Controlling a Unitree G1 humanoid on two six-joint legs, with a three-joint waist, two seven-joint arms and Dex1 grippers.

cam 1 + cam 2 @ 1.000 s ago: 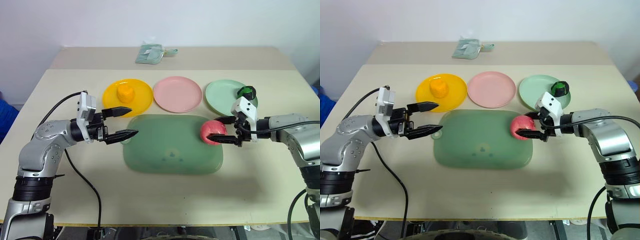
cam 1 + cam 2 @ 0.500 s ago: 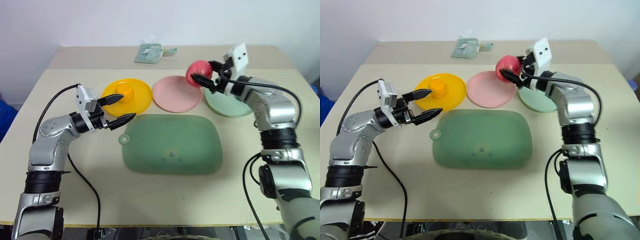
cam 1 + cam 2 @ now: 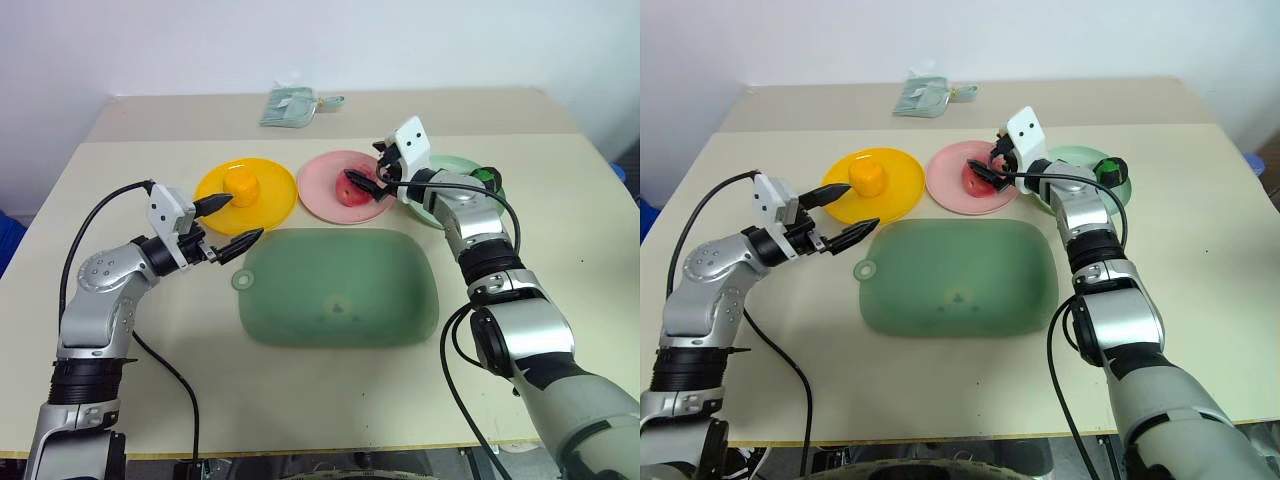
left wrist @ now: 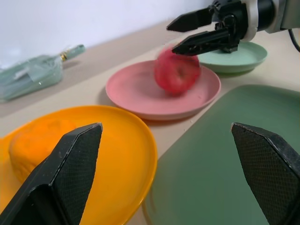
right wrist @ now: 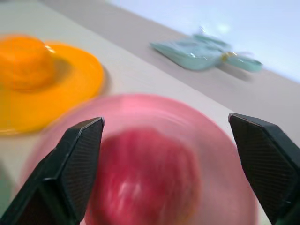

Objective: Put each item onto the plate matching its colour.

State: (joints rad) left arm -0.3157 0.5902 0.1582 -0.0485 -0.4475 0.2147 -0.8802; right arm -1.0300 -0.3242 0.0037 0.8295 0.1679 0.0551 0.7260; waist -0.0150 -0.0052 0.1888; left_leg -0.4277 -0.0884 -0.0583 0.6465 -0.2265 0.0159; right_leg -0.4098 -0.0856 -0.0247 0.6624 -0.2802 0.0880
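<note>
Mostly beige table (image 3: 560,300), white wall (image 3: 300,40) behind, green mat (image 3: 340,290) centre.

The pink plate (image 3: 340,186) is crowded by the red apple (image 3: 352,188) and the right gripper (image 3: 368,181) spread above it. Bare tabletop (image 3: 150,330) is left around the green mat (image 3: 338,287).

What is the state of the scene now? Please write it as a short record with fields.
yellow plate: holds the orange toy
pink plate: holds the red apple toy
mint green plate: holds the dark green toy
green mat: nothing on it
right gripper: jaws open, at the red apple toy
left gripper: jaws open, beside the yellow plate
wrapped dustpan and brush: far table edge
</note>
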